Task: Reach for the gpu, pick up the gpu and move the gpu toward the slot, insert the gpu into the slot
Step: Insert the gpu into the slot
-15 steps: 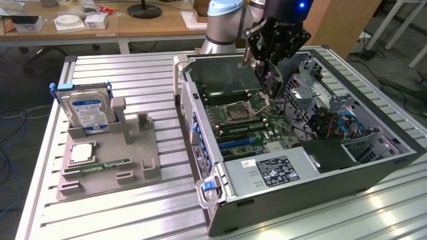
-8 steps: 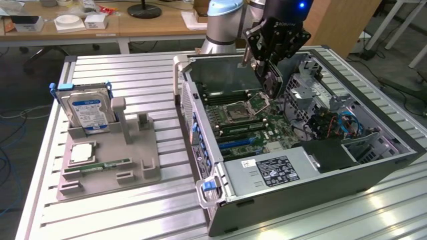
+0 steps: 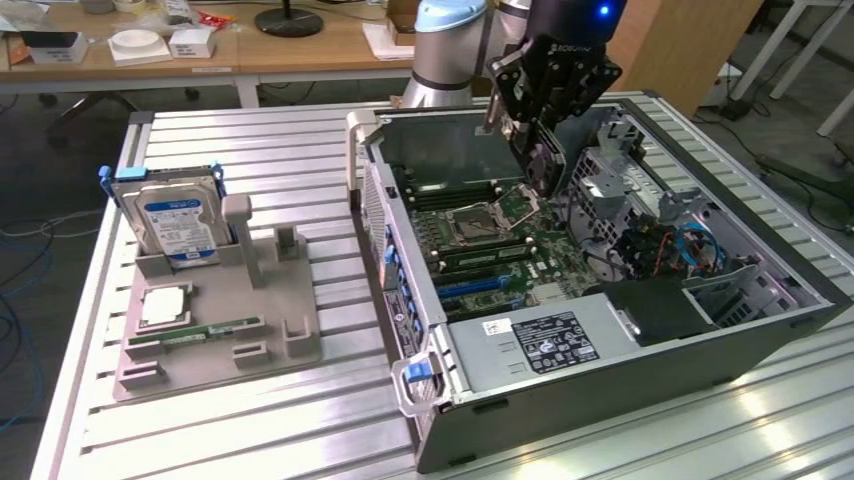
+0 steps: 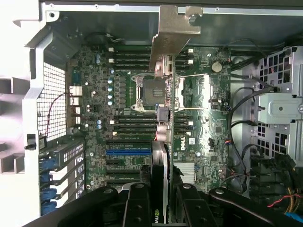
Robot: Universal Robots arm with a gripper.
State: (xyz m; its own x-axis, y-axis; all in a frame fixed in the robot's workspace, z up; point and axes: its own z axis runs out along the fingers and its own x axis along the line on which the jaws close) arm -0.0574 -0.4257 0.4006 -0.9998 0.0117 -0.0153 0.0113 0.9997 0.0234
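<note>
My gripper (image 3: 541,128) hangs over the open computer case, shut on the gpu (image 3: 547,172), a thin black card held on edge. In the wrist view the gpu (image 4: 161,142) runs edge-on from between my fingers (image 4: 137,203) up to its silvery bracket (image 4: 173,28). The gripper (image 4: 161,210) clamps the card from both sides. The card floats above the green motherboard (image 3: 534,245), over the CPU socket (image 4: 154,90) region, clear of the board. The long blue slot (image 4: 128,152) lies lower on the board, beside the card's line; the same slot (image 3: 467,288) shows near the case's rear wall.
A grey fixture (image 3: 220,320) at the exterior view's left holds the blue-labelled hard drive (image 3: 176,215), a CPU chip (image 3: 163,305) and a green memory stick (image 3: 200,332). Case walls (image 3: 380,230), a drive cage (image 3: 627,170), cables (image 3: 694,245) and the power supply (image 3: 547,345) ring the board.
</note>
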